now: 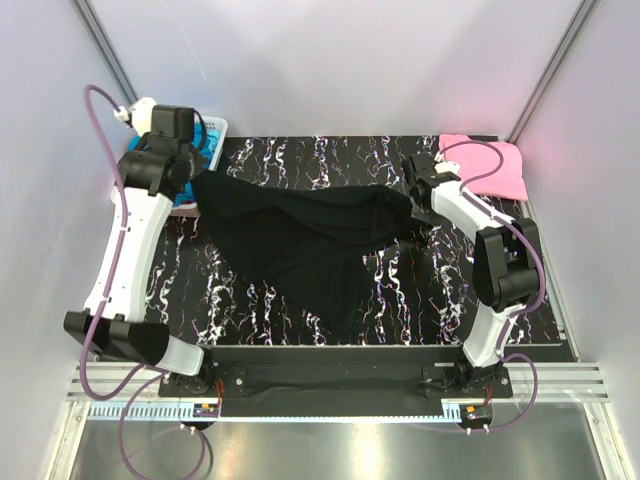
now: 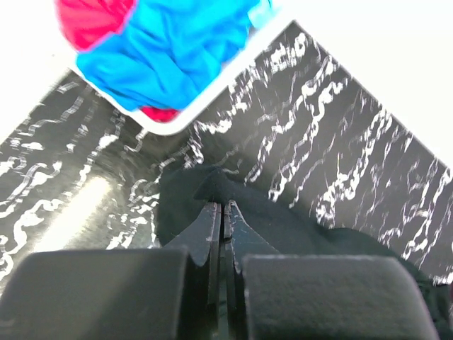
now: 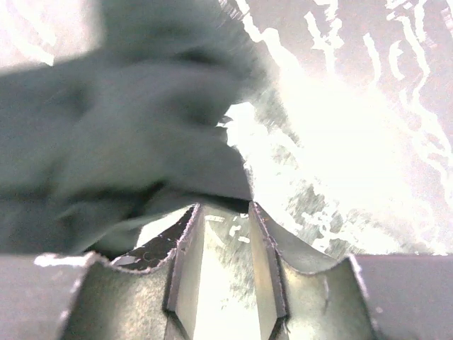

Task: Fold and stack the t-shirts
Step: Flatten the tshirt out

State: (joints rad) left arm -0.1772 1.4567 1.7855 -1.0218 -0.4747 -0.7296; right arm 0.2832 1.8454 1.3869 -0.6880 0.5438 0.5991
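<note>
Loosely rumpled black t-shirt (image 1: 300, 240), left pincer (image 2: 221, 207) pinching edge

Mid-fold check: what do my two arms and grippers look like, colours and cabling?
The left arm and right arm match: white link shells, black joint housings, black bases. A lilac cable loops along each. The left gripper has flat, black, tapered fingers; the right gripper has the same shape, looking grey under glare.
</note>
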